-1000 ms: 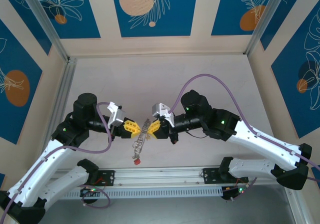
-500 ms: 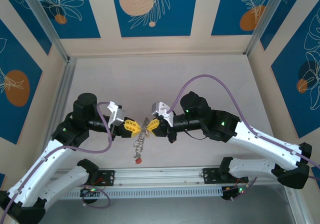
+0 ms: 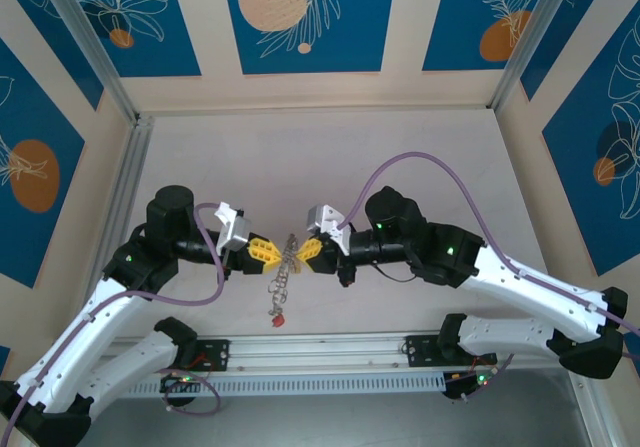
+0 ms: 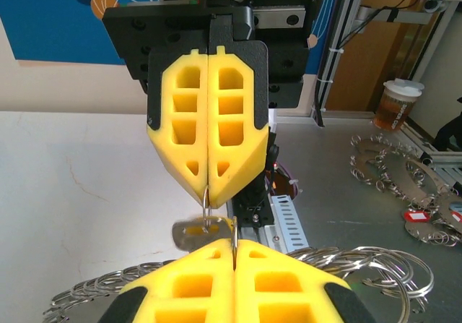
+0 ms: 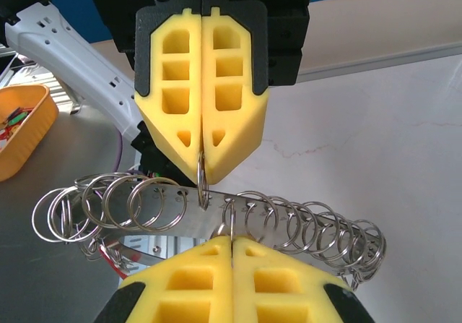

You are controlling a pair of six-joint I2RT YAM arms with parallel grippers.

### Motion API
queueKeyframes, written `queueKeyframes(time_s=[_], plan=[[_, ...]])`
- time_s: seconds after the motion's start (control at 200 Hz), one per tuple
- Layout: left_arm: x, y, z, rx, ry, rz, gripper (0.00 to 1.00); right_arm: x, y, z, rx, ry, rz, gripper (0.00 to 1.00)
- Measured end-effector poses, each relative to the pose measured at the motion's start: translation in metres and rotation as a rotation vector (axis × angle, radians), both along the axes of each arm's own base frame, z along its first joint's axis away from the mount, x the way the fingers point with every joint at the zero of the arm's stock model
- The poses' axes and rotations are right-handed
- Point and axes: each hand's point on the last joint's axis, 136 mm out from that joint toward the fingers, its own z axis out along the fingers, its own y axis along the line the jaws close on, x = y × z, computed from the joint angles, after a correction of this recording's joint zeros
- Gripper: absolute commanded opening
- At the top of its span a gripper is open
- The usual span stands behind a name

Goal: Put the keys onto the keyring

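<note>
In the top view the two pincers meet nose to nose near the middle of the desk. The left pincer points to 3 o'clock and the right pincer points to 9 o'clock, with their yellow tips just apart. Both are closed, the fingers pressed flat together.

The keys are between the two tips, above the desk. From there the bunch hangs toward 6 o'clock, and it has a red tag at the low end.

In the left wrist view the right pincer pinches a small wire loop at its tip, and a flat silver key lies just under it. In the right wrist view the left pincer pinches a thin loop in the same way. A row of wire rings spreads to 3 and 9 o'clock below it. I cannot tell which of these loops is the keyring.

An orange bowl stands far at 9 o'clock in this view.
</note>
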Motion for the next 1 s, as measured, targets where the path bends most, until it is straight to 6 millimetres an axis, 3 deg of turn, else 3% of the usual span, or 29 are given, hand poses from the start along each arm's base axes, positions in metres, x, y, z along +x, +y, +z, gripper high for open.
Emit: queueKeyframes(time_s=[0.51, 1.0], plan=[[-0.001, 0.001, 0.001, -0.003, -0.006, 0.000, 0.00, -0.013, 0.002, 0.008, 0.035, 0.003, 0.054, 0.00], [0.002, 0.000, 0.001, -0.003, -0.012, 0.015, 0.00, -0.015, 0.003, -0.003, 0.028, 0.052, 0.054, 0.00]])
